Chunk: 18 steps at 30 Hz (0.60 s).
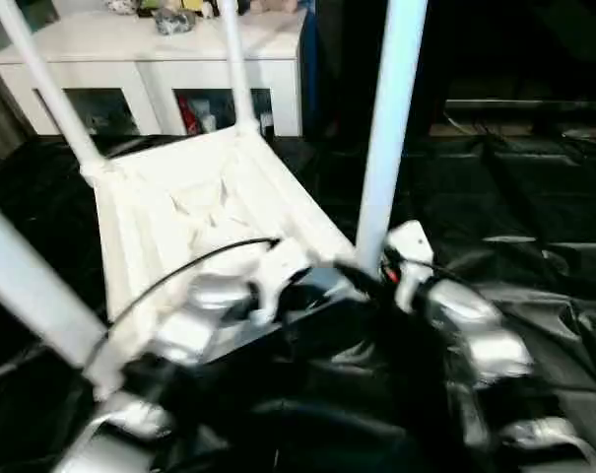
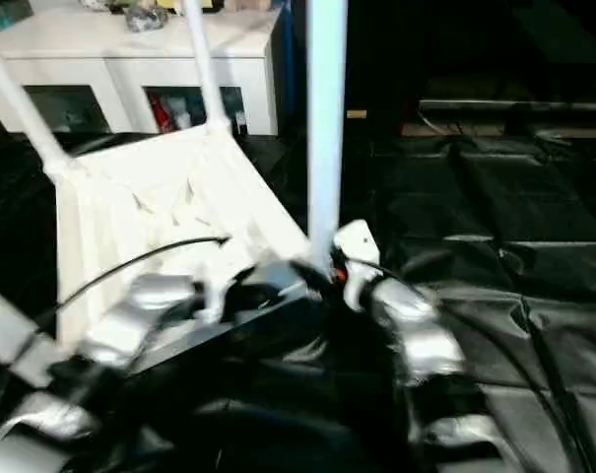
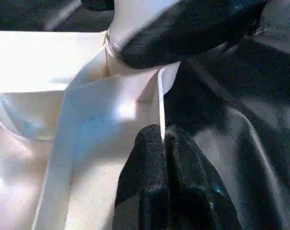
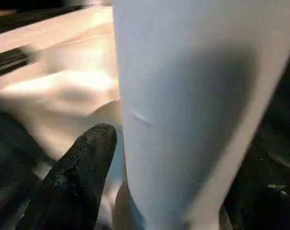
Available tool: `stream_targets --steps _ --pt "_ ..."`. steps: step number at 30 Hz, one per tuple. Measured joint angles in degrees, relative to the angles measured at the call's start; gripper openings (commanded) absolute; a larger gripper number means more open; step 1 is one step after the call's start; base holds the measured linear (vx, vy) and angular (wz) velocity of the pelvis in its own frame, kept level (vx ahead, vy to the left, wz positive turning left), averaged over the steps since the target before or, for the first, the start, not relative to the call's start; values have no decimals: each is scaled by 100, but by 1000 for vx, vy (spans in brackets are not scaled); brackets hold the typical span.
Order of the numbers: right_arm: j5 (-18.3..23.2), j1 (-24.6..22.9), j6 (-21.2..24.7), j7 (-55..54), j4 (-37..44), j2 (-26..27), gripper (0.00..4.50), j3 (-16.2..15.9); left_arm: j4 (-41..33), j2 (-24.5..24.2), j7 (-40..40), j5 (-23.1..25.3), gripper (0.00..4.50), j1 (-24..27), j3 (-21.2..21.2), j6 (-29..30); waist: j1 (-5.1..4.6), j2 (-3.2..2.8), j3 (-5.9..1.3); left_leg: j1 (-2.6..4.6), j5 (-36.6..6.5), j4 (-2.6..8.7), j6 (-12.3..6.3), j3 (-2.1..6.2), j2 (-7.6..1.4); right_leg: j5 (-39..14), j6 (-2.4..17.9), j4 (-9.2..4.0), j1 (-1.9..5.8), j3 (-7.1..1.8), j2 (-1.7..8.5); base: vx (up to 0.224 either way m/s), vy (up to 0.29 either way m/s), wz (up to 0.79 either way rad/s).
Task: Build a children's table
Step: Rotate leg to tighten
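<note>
four upright legs (image 1: 388, 128) fencing the upturned table top (image 1: 179, 212), white cabinet (image 1: 150, 69) behind

Floor covered by a crinkled black plastic sheet (image 1: 514, 246). Lying on it: children's table (image 1: 194, 212), white, upturned, ribbed underside facing up, tube legs rising from corner sockets. At the far edge: white cabinet (image 1: 155, 74) with glass doors.

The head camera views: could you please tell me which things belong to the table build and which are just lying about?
Part of the job:
- table top, upside down
- four legs, including the nearest one
- left claw, on the top's rim
- right claw, around that leg

Lying about:
- white cabinet
- black sheeting
</note>
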<state>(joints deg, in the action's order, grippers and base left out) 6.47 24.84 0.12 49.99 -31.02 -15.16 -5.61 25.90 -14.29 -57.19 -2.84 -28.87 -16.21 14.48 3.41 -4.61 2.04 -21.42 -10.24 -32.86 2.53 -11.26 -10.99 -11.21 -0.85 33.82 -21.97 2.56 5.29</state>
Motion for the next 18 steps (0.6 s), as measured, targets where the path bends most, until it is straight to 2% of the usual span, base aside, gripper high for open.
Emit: stream_targets --steps 7,10,12,18 --pt "198 -9 163 1479 135 -565 315 -235 -242 -454 -769 -94 0 160 -76 -178 166 -4 -1 -19 -4 -21 -1 -10 -1 -46 24 18 -9 3 7 0 0 0" --pt "197 32 195 1755 121 -630 315 -369 -340 -584 -990 -174 0 204 -120 -91 175 -2 0 -23 -5 -27 0 -8 -2 -46 24 23 -11 3 7 0 0 0" --pt "220 34 205 1853 79 -605 284 -392 -412 -633 -1069 -198 0 255 -126 -64 175 9 6 -24 -4 -28 1 -9 -2 -46 24 27 -11 2 8 0 0 0" --pt "243 43 295 1905 58 -556 261 -389 -503 -667 -1071 -199 0 336 -100 -58 162 19 7 -24 -4 -34 2 -11 -2 -46 24 29 -11 -3 8 0 0 0"
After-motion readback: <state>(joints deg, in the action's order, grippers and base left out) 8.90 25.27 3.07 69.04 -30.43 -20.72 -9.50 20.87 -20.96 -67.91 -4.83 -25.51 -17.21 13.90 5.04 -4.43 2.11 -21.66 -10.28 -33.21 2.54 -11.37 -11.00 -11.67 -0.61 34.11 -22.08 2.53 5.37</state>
